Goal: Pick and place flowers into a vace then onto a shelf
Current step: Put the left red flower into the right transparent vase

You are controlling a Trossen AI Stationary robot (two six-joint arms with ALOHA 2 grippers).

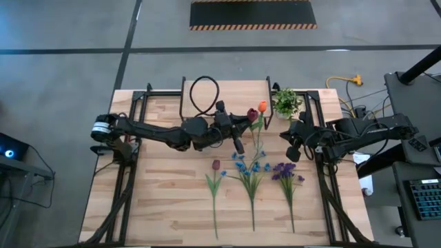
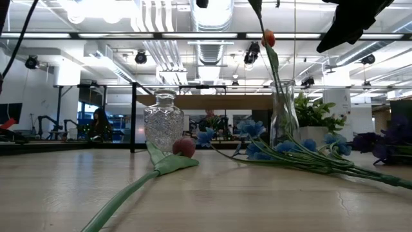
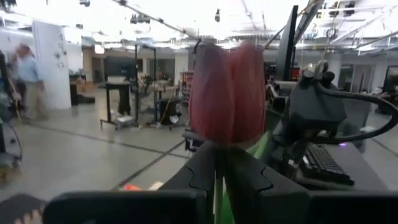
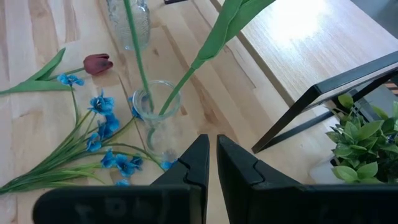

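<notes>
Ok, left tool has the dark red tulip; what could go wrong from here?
The left tool is shut on the dark red tulip just under its bloom; with stems standing in the narrow glass vase, a sideways pull could tip it. The blue bunch lies at the vase's foot and may get dragged. The right tool hangs close above the vase, so a bump seems possible.

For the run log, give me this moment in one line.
left claw: shut on red tulip, over vase | right claw: shut, empty | orange tulip: in vase
</notes>
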